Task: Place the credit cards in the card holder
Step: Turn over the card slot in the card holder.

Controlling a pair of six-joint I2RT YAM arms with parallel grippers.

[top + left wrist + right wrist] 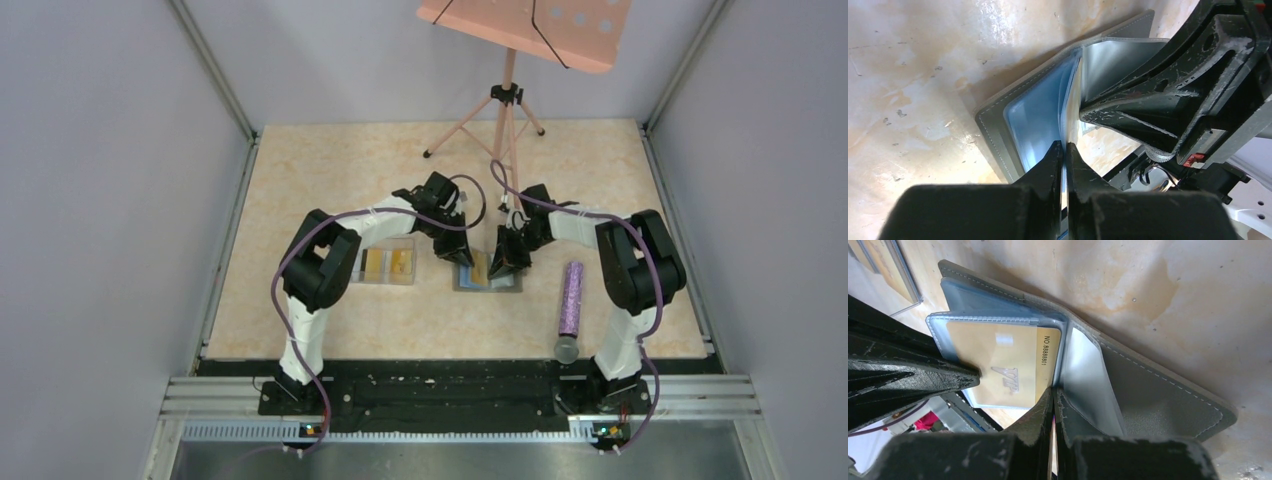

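The dark-grey card holder (487, 283) lies open on the table between both grippers. In the right wrist view its grey cover (1158, 400) is spread flat, and a yellow card (998, 365) marked VIP sits inside a clear pocket leaf. My left gripper (462, 250) is shut on the edge of that leaf, seen edge-on in the left wrist view (1064, 147) above the grey cover (993, 125). My right gripper (505, 262) is shut on a neighbouring pocket leaf (1054, 392) and holds it folded over to the right. More orange and yellow cards (388, 264) lie in a clear box to the left.
The clear plastic box (360, 278) sits left of the holder, and its corner shows in the right wrist view (903, 285). A purple glittery cylinder (571, 298) lies to the right. A pink music stand's tripod (505, 120) stands at the back.
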